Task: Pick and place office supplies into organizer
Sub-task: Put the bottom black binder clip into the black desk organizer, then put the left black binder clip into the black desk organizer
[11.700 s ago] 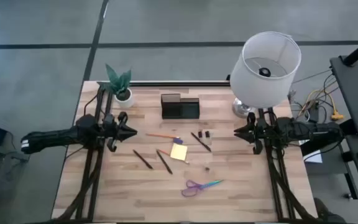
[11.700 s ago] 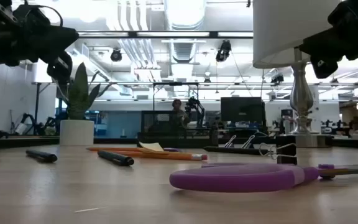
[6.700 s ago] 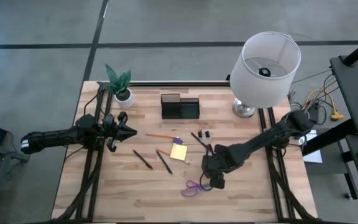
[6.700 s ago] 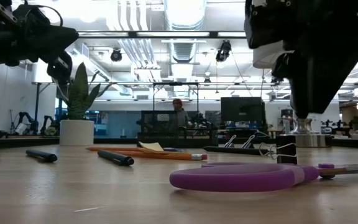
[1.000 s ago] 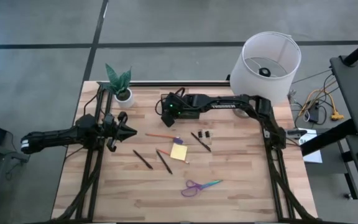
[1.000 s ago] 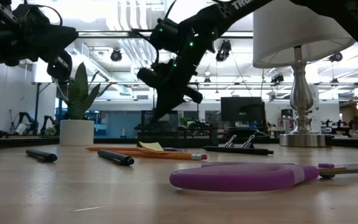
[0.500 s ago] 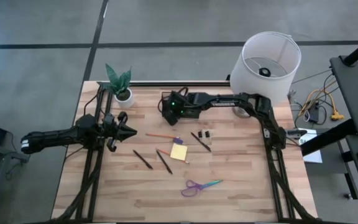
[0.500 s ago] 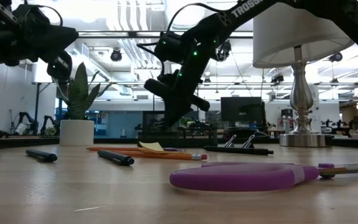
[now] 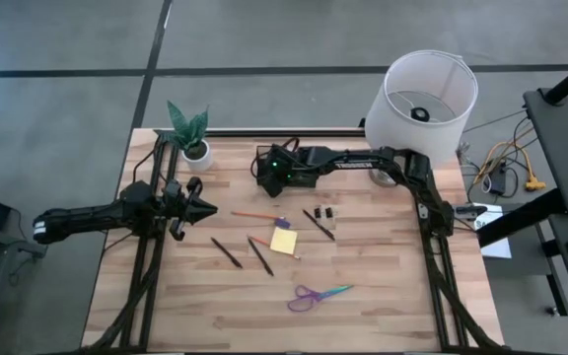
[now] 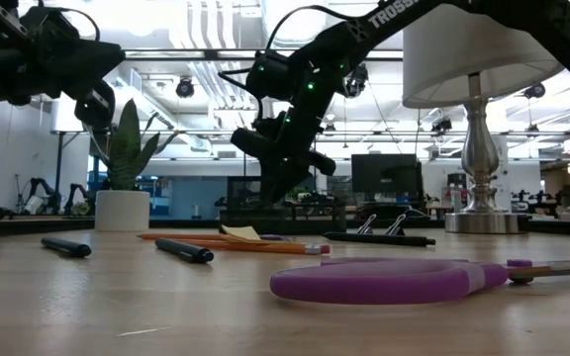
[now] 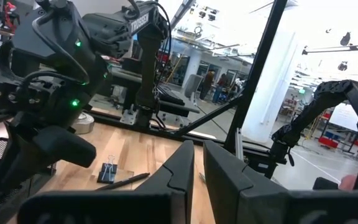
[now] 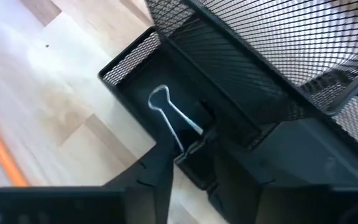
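The right gripper [image 12: 188, 165], jaws partly apart, is releasing a binder clip [image 12: 176, 127] into the organizer [image 9: 286, 170] at 12 o'clock; next it should lift clear, while the left gripper [image 9: 208, 210] waits closed at 9 o'clock.

Right arm [image 10: 384, 18], low view: white letters "TROSS", cut off by the frame edge.
Elsewhere: nothing I can read.

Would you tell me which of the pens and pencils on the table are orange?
The two pencils, one lying up and left of the yellow sticky-note pad and one running under it; the pens around them are all dark.
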Tool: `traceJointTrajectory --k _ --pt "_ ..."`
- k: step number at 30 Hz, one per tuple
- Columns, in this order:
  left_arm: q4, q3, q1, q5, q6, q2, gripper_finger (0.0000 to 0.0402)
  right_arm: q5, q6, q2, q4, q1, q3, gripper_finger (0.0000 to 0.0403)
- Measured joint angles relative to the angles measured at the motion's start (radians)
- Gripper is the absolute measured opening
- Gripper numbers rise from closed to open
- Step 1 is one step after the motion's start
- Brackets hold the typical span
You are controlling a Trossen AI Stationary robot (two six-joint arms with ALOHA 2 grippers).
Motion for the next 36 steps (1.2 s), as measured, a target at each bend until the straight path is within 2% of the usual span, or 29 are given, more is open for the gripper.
traceJointTrajectory --k 7,15,23,28,31,33,36 --pt "0.000 0.000 0.000 0.000 0.000 0.000 0.0020 -0.001 0.014 0.000 -0.002 0.018 0.000 0.0153" --pt "-0.001 0.000 0.000 0.000 0.000 0.000 0.0020 -0.005 -0.018 -0.033 -0.037 0.076 0.000 0.0159" --pt "-0.003 0.000 0.000 0.000 0.000 0.000 0.0020 -0.010 -0.090 -0.068 -0.337 0.151 0.000 0.0150" --pt "-0.002 0.000 0.000 0.000 0.000 0.000 0.0020 -0.078 0.077 -0.069 -0.525 0.161 -0.009 0.0148" --pt "-0.002 0.000 0.000 0.000 0.000 0.000 0.0020 -0.096 0.140 -0.069 -0.565 0.160 -0.021 0.0148" --pt "-0.001 0.000 0.000 0.000 0.000 0.000 0.0020 -0.107 0.101 -0.070 -0.554 0.159 -0.027 0.0148" --pt "-0.001 0.000 0.000 0.000 0.000 0.000 0.0020 -0.092 -0.062 -0.070 -0.550 0.170 -0.031 0.0150"
